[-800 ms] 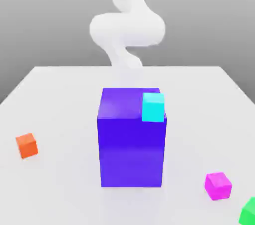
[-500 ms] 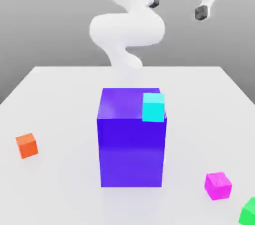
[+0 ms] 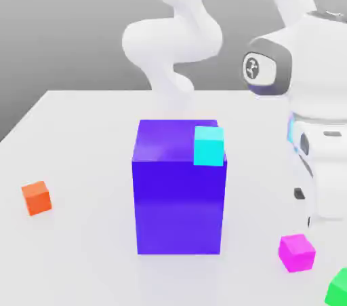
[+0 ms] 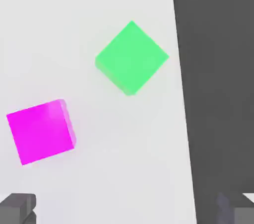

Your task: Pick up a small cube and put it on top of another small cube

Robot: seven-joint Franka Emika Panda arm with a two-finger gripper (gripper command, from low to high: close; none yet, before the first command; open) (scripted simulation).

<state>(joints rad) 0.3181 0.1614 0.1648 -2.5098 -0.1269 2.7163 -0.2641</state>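
- Your gripper (image 4: 124,208) has its jaws fully released and holds nothing.
- The small cube (image 4: 41,131) rests on the table (image 4: 74,9), off the jaw line, toward ten o'clock from their midpoint.
- You need to shift over it before descending.
- The green cube (image 4: 131,57) lies near it, apart.

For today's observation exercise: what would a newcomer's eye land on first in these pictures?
First the big blue-purple block mid-table, a cyan cube at its top corner on the exterior view's right. Then the white arm looming on that right side, above the magenta cube; a green cube sits at the corner.
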